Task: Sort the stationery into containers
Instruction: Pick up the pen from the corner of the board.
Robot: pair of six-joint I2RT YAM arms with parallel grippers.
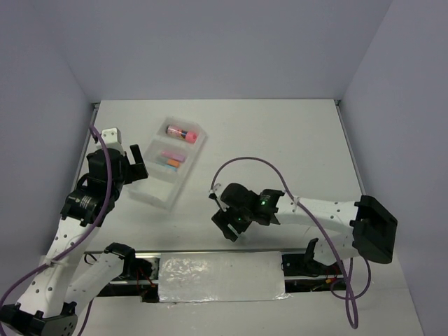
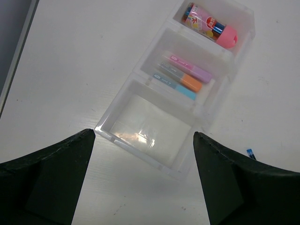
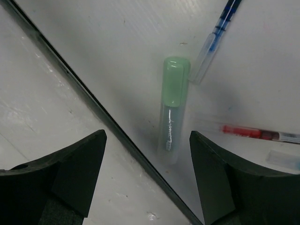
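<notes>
Only your right wrist view shows the green highlighter [image 3: 172,108] on the table [image 3: 117,42], under your right gripper [image 3: 146,140], fingers parted. The blue pen [image 3: 215,37] and red pen [image 3: 255,133] lie beside it. Overhead, that gripper hides them. Your left gripper [image 2: 143,133], parted too, faces the tray [image 2: 105,124].

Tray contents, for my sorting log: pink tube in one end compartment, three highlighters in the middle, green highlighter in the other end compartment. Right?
No. The other end compartment of the tray is empty, as the left wrist view shows; the green highlighter lies on the table in the right wrist view. The pink tube and highlighters are as stated.
</notes>
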